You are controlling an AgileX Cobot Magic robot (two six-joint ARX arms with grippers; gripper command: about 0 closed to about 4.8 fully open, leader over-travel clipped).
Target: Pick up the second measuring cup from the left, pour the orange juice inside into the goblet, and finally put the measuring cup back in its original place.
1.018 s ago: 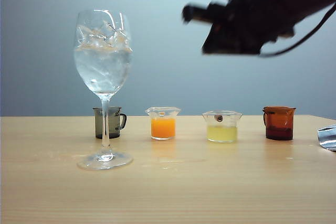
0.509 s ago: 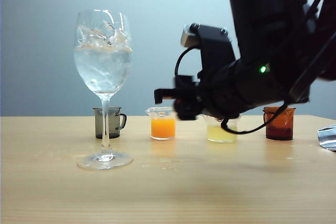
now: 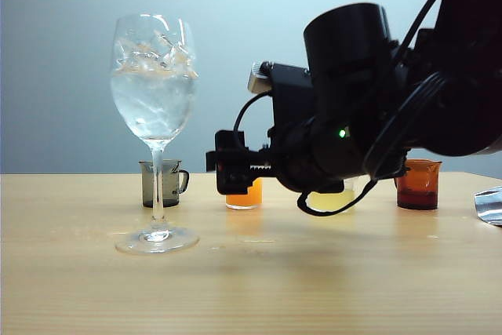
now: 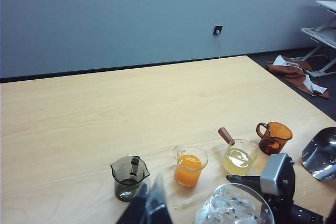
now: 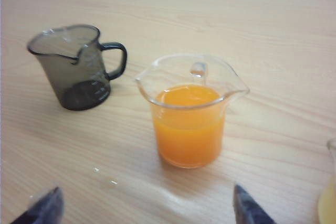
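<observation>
Fingertips (image 5: pixel 247 209) of the spread right tool (image 3: pixel 227 172) hide the second measuring cup (image 5: pixel 190 109); left tool unseen.

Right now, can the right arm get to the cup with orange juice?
Probably yes. The right tool is open, its fingertips wide apart facing the orange juice cup, with only bare table between.

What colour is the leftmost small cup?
Smoky grey cup, clearest in the right wrist view.

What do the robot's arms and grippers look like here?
The right arm is black and bulky, with a rounded housing, a small green light, a silver knob and looping black cables. The right gripper has dark fingertips. The left gripper shows only as dark fingers.
</observation>
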